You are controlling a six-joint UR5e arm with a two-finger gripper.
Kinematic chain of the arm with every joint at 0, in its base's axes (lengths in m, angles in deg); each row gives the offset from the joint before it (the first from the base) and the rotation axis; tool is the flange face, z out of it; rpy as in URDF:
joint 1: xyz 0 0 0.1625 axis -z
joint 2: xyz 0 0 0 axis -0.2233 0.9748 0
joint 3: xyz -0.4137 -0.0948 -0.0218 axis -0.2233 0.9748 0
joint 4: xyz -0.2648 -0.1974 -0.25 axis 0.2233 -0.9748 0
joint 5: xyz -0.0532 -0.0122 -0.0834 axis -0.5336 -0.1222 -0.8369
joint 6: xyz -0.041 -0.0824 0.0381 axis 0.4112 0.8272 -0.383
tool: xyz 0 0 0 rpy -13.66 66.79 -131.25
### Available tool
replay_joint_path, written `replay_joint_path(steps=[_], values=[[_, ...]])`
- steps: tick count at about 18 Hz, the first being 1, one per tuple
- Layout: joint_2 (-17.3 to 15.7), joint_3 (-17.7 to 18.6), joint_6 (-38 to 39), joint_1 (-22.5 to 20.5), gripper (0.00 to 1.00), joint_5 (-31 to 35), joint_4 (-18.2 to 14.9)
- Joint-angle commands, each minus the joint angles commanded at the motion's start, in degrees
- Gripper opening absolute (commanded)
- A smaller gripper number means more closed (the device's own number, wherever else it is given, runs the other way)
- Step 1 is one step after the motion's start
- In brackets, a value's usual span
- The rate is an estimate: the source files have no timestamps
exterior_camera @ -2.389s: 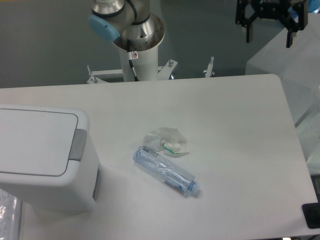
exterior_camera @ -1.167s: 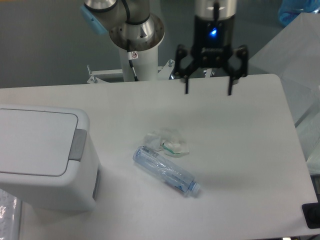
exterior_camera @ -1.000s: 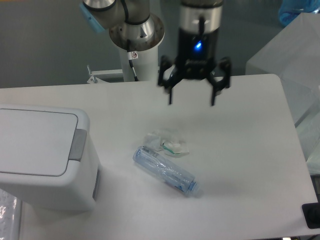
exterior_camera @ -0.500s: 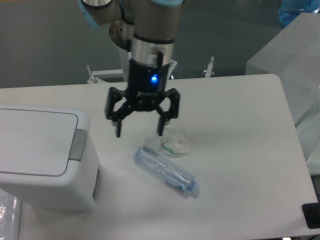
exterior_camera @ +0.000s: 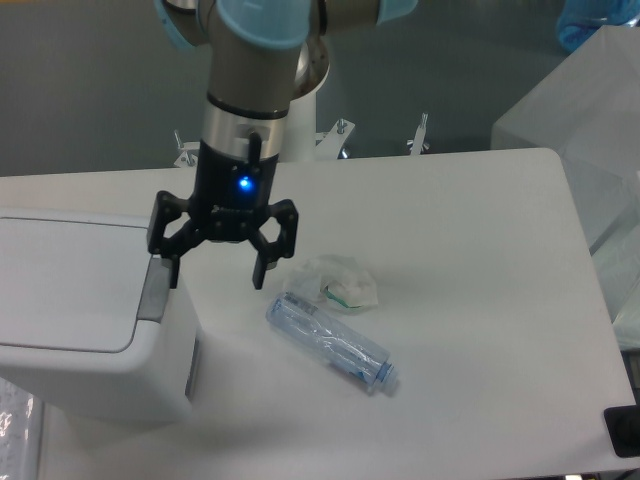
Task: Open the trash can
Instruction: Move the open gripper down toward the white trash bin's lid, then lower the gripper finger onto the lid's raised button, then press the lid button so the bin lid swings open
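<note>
The trash can (exterior_camera: 80, 320) is a large white boxy bin at the left edge of the table. Its flat lid is down and its grey push tab (exterior_camera: 152, 296) faces right. My gripper (exterior_camera: 216, 278) is open and empty, pointing down. It hangs just right of the bin's top right corner. Its left fingertip is close above the push tab and its right finger is over the table. I cannot tell whether the left finger touches the bin.
A clear plastic bottle (exterior_camera: 330, 343) lies on its side on the white table (exterior_camera: 480, 300). A crumpled clear wrapper (exterior_camera: 338, 280) lies just behind it, right of my gripper. The robot's base stands behind the table's far edge.
My gripper has swept from the far right, down and left across the table, and now hangs by the bin's push tab. It stayed open. The bin, bottle and wrapper have not moved.
</note>
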Motion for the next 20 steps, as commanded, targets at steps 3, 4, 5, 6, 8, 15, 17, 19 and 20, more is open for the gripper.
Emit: replay_joint_path(steps=[3,4,5,6,8,15,17,19,20], values=[[0.53,0.00,-0.18,0.44,1.00,0.09,0.00],[0.70,0.00,-0.26,0.44,1.00,0.09,0.00],[0.88,0.00,-0.35,0.44,1.00,0.09,0.00],[0.88,-0.09,-0.44,0.44,1.00,0.09,0.00],[0.97,0.00,-0.44,0.44,1.00,0.17,0.09],[1.23,0.00,-0.62,0.44,1.00,0.26,0.26],[1.32,0.00,-0.62,0.44,1.00,0.26,0.26],[1.41,0.09,-0.62,0.44,1.00,0.26,0.35],[1.41,0.09,-0.62,0.44,1.00,0.26,0.35]])
